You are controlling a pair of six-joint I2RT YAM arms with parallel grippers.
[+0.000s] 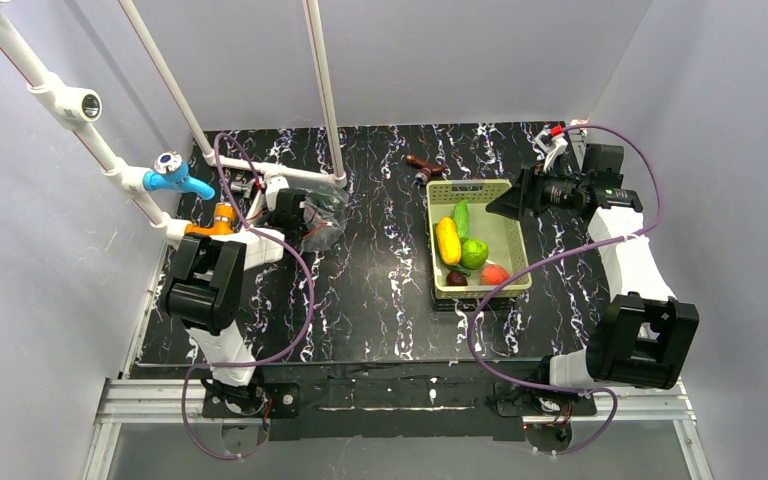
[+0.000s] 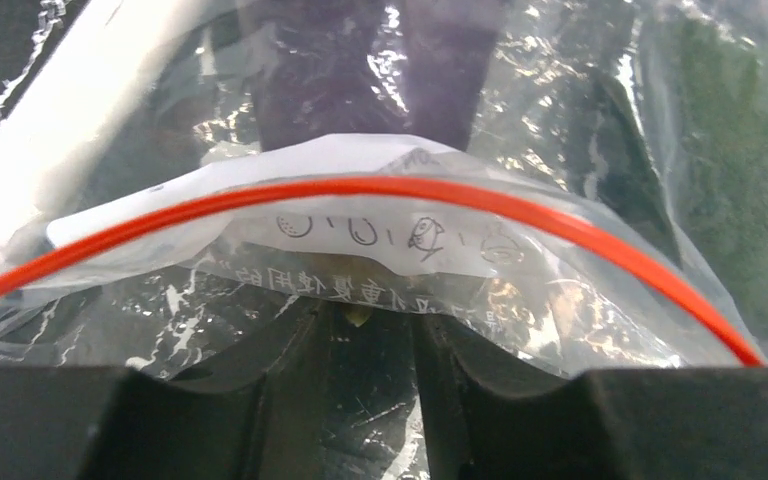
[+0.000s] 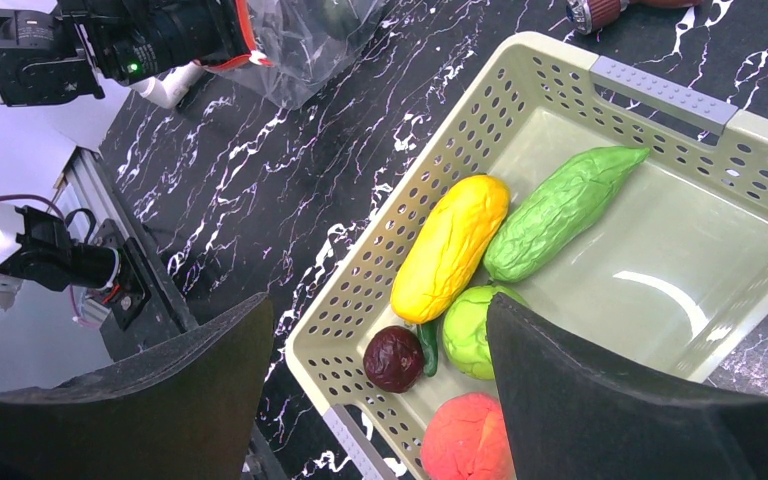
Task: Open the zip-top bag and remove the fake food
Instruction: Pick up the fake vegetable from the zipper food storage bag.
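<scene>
The bag (image 2: 440, 250) is clear, crinkled plastic with a white printed label and a red-orange zipper strip (image 2: 380, 186). It sits right at the left gripper (image 2: 370, 345), zipper edge nearest the fingers. The strip runs side to side across them, bowed away, and the bag stretches on beyond. The jaws stand narrow with the bag's edge at their tips; whether they pinch it I cannot tell.

The right gripper (image 3: 378, 325) gapes wide, holding nothing, above the basket (image 3: 520, 90). Below it lies the food: the yellow piece (image 3: 450, 245) and cucumber (image 3: 560, 210) lie side by side, slanting the same way. The green fruit (image 3: 472, 330), tomato (image 3: 470, 440) and dark piece (image 3: 393, 357) cluster at their near ends.
</scene>
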